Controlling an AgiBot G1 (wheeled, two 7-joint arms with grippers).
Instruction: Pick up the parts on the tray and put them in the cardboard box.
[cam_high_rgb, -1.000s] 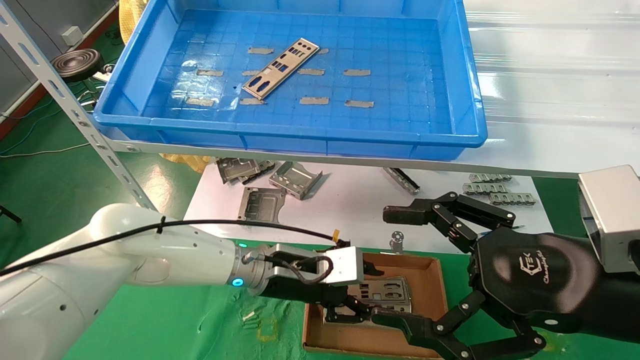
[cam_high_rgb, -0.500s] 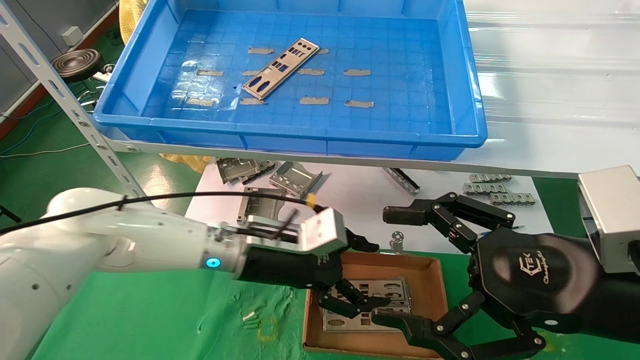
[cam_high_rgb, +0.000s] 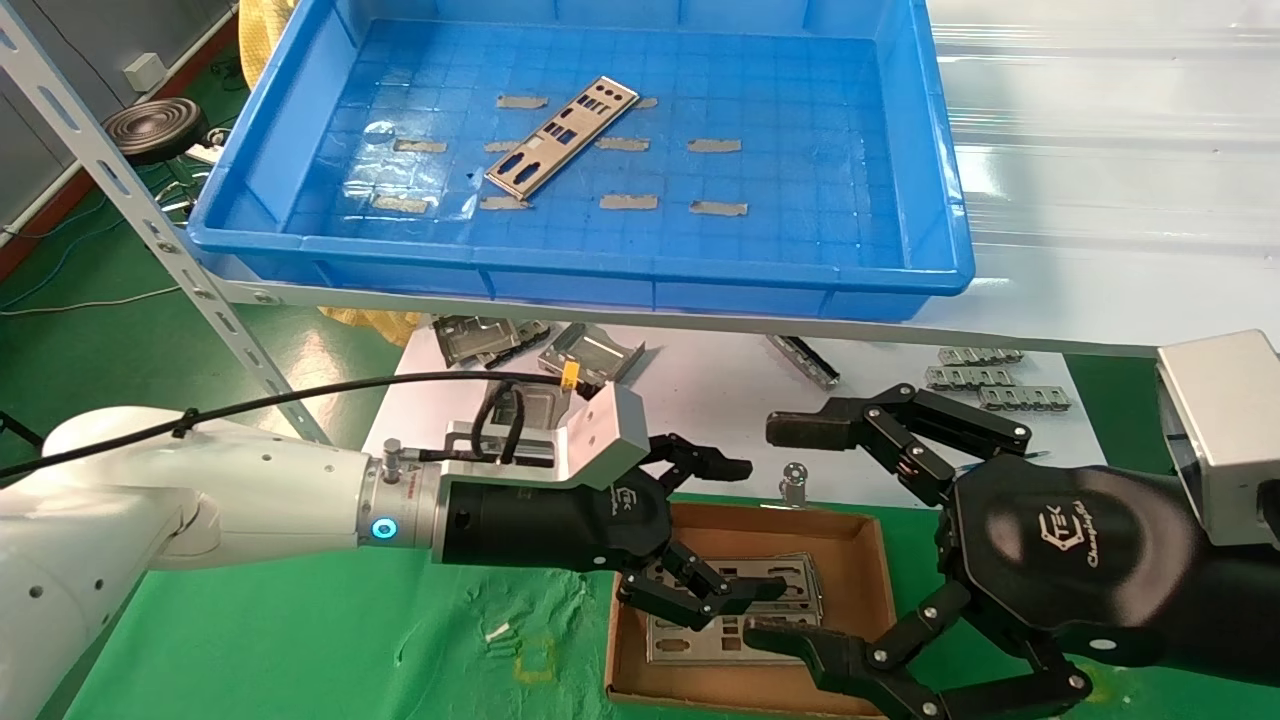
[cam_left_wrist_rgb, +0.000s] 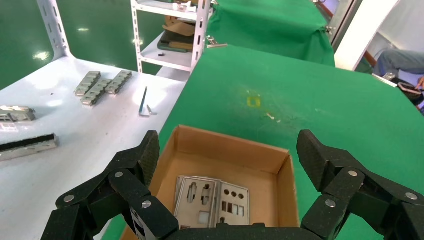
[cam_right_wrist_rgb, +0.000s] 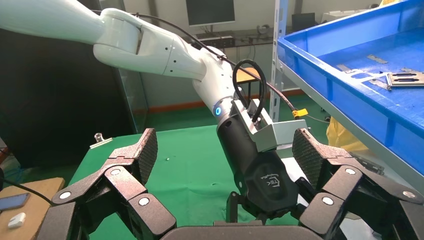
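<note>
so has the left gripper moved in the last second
Yes. The left gripper, open and empty, has risen and pulled back toward the robot's left against the fixed cardboard box, leaving the plates inside.

We see a glossy blue plastic tray (cam_high_rgb: 930, 200) holding one shiny perforated metal plate (cam_high_rgb: 560, 137) and matt grey tape strips (cam_high_rgb: 716, 145). A matt brown cardboard box (cam_high_rgb: 880, 570) sits on wrinkled green cloth (cam_high_rgb: 300, 640). Both grippers look like matt black plastic.

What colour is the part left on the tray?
Silver-grey part, punched with holes; clearest in head view.
</note>
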